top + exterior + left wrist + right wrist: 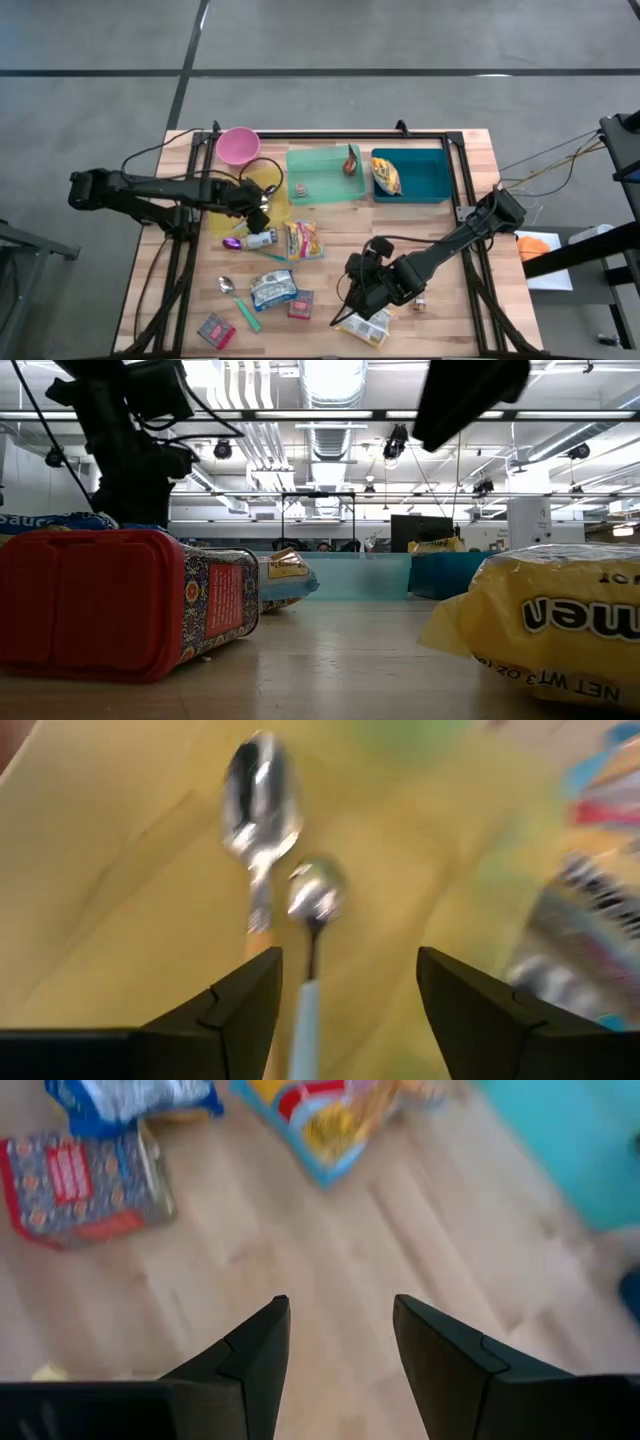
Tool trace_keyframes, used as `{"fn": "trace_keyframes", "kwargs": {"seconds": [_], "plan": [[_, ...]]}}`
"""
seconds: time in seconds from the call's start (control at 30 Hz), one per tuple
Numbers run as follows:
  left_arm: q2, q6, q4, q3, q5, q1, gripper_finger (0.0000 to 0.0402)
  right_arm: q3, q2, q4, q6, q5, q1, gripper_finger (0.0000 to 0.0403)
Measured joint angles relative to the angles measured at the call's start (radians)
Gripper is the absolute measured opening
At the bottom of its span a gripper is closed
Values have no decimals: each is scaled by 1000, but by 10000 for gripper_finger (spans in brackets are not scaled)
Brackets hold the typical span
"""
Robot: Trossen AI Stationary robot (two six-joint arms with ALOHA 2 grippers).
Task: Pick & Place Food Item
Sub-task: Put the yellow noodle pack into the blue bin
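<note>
My left gripper (258,216) (345,982) hangs open over the yellow tray (270,188) (120,900). Two spoons lie in the tray: one with an orange handle (260,805) and one with a pale blue handle (316,892). The blue handle runs between my fingers, close to one of them, without touching. My right gripper (360,290) (340,1330) stands open over bare wood at the near middle. Food packets lie on the table: a striped snack pack (303,240) (340,1115), a blue packet (272,290) and a yellow packet (366,326) (560,622).
A pink bowl (238,146), a green bin (325,185) and a teal bin (415,188) holding a yellow snack (386,176) line the far side. A white bottle (260,240), a loose spoon (227,285) and red boxes (215,330) (300,303) lie near the left and middle.
</note>
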Motion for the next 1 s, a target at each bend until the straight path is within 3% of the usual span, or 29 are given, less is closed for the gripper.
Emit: {"fn": "trace_keyframes", "kwargs": {"seconds": [0.17, 0.43, 0.67, 0.83, 1.0], "plan": [[-15, 44, 188, -7, 63, -59, 240, -8, 0, -65, 119, -116, 7, 178], [-22, 119, 421, -7, 70, -200, 240, -26, -1, -259, 394, -221, 54, 178], [-22, 201, 559, -7, 70, -246, 240, -88, -2, -238, 511, -380, 121, 178], [-22, 205, 567, -7, 68, -246, 240, -131, -9, -212, 599, -393, 165, 178], [-22, 205, 567, -7, 65, -246, 240, -212, -15, -70, 616, -394, 181, 178]]}}
